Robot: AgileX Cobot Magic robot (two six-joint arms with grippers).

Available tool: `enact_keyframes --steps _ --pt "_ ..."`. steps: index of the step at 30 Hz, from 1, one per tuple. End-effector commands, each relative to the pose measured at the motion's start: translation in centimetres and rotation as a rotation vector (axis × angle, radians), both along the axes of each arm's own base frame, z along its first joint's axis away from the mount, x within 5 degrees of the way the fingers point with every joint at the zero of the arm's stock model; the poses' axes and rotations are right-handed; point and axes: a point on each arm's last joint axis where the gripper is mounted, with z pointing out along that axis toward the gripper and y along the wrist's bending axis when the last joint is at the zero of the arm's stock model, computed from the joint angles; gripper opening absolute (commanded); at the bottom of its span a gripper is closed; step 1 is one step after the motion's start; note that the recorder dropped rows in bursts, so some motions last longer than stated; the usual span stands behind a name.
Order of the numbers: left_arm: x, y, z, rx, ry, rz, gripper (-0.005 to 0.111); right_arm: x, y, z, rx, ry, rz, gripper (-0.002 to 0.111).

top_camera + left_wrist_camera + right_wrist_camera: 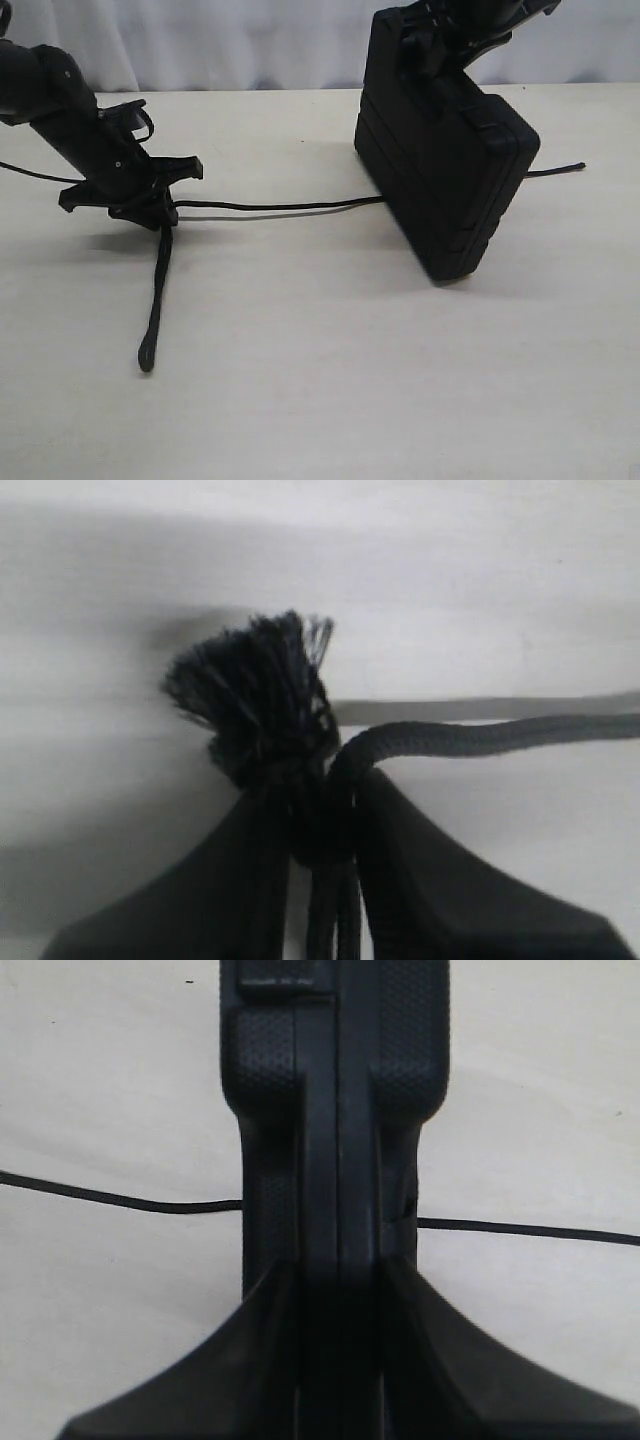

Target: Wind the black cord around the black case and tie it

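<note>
Left fingers (450, 895): pinching the black cord (280, 206) beside its frayed knot (250, 690).
Right fingers (480, 1380): clamped on the black case (450, 170), which stands tilted on the tabletop (350, 390).
Cord: reaches the case's foot, its end showing beyond.

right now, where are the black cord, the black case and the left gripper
black cord (280, 206), exterior view, the stretch between gripper and case
black case (450, 175), exterior view, its broad tilted face
left gripper (322, 825), left wrist view, midway between its fingertips, shut on the cord
</note>
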Motion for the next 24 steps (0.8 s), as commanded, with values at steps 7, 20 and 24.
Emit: enact_keyframes --steps 7,20,24 --pt "0.8 -0.3 1.8 0.036 -0.098 -0.333 0.07 0.0 0.1 0.1 0.001 -0.006 0.015 0.004" --pt "0.4 -0.8 5.5 0.076 -0.194 -1.413 0.062 0.0 0.1 0.1 -0.001 -0.007 0.017 0.004" --pt "0.0 -1.7 5.3 0.174 -0.242 -1.915 0.049 0.0 0.1 0.1 -0.001 -0.007 0.017 0.004"
